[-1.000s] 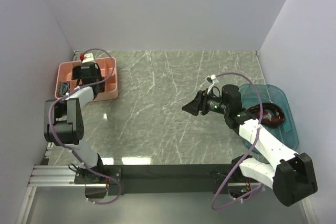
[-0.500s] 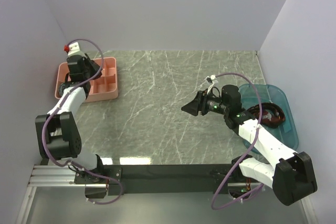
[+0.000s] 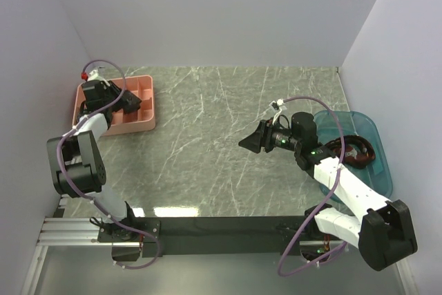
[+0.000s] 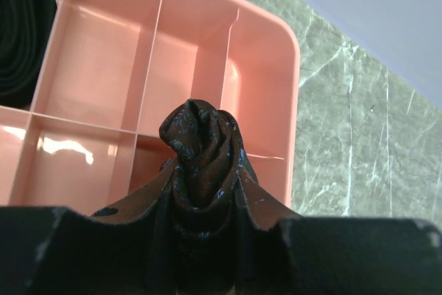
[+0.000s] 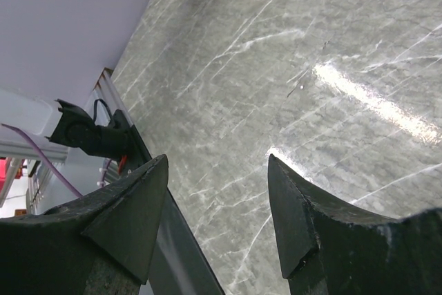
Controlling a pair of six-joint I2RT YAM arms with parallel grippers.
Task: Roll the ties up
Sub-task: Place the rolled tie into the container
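Hanging above pink divided tray (image 4: 293, 60): rolled tie (image 4: 200, 153)

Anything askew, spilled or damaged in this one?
Nothing stands out. The left gripper holds a rolled maroon tie above the pink tray, a black coil sits in one compartment, another tie lies in the blue bin, the right gripper hangs open.

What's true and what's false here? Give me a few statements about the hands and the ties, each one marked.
1. The left hand grips a rolled brown tie. True.
2. The pink tray holds no ties. False: a black tie sits in one compartment.
3. The right hand is shut on a tie. False: it is open and empty, over the table.
4. The blue bin holds a dark tie. True.
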